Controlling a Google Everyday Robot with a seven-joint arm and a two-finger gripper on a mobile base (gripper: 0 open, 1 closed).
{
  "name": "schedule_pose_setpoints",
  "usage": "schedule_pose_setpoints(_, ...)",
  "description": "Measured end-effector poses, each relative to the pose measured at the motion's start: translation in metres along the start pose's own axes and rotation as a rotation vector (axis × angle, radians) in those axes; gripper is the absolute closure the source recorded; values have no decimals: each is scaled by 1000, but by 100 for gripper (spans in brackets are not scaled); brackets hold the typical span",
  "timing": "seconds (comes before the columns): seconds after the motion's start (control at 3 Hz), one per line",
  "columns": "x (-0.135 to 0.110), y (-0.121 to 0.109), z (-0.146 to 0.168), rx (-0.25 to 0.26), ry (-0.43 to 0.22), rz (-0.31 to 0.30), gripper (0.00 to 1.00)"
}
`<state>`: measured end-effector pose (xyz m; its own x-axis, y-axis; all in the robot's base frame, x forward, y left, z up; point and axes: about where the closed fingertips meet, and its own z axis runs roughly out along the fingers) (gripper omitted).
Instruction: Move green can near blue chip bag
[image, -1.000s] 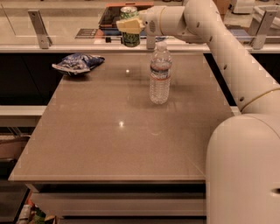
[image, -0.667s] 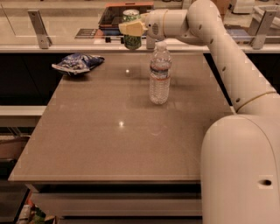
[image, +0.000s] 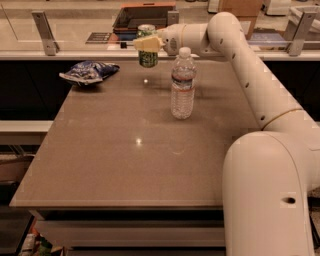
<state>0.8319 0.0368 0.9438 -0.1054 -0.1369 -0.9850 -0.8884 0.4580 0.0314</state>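
1. tool (image: 146, 44) at far end of surface (image: 135, 165), up off it, reaching in from the right on white arm (image: 240, 55).
2. tool clamped round green can (image: 148, 59) at its upper half; can upright, silver top showing above the grip.
3. can hangs in air over far edge of surface, not touching it.
4. blue chip bag (image: 89, 71) lies crumpled at far-left corner of surface, left of can, w/ a gap between.
5. clear water bottle (image: 182, 85) upright on surface, just right of can and nearer the camera; cap on.
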Motion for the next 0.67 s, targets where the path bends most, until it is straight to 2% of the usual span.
schedule_pose_setpoints(0.33, 17, 3, 22, -36, -8, 34, 100)
schedule_pose_setpoints(0.67, 23, 13, 39, -59, -6, 28, 100)
